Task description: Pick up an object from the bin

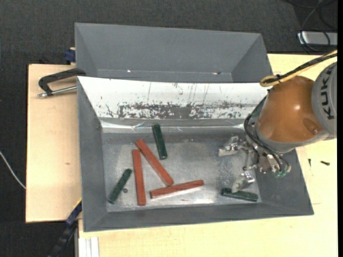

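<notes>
Down at the right end of the bin (90, 159), the hand (234, 168) hangs released, its two fingers spread with nothing between them. One fingertip is just above a dark green stick (240, 195) lying flat near the front wall. The floor is scuffed grey metal. Well apart to the left lie three orange sticks (154, 162), touching one another, and two more green sticks (159, 141), making three of each colour.

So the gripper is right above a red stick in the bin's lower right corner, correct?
No. The gripper is above a dark green stick, not a red one, in the lower right corner; the camera view shows it. The red sticks lie further left.
</notes>
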{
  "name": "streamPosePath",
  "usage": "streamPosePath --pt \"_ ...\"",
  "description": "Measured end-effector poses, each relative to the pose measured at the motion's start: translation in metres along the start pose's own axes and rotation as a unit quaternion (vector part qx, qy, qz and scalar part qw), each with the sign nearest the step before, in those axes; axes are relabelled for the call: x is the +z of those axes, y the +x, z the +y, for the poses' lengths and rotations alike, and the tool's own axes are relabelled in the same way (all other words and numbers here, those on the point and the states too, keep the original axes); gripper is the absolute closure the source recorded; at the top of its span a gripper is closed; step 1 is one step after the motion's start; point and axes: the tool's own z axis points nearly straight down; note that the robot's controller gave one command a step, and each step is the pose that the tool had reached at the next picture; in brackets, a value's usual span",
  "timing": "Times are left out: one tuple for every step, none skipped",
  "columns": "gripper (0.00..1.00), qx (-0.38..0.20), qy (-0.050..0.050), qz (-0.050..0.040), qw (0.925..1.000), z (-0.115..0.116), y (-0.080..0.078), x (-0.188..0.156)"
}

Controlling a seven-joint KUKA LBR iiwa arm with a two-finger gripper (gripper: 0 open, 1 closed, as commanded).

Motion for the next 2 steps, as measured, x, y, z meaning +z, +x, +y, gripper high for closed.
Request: streamPosePath --pt "0.0 0.064 0.001 0.0008 0.9979 0.019 0.007 0.034" --pt "1.0 -0.062 0.003 -0.0005 0.9981 0.131 -0.02 0.032"
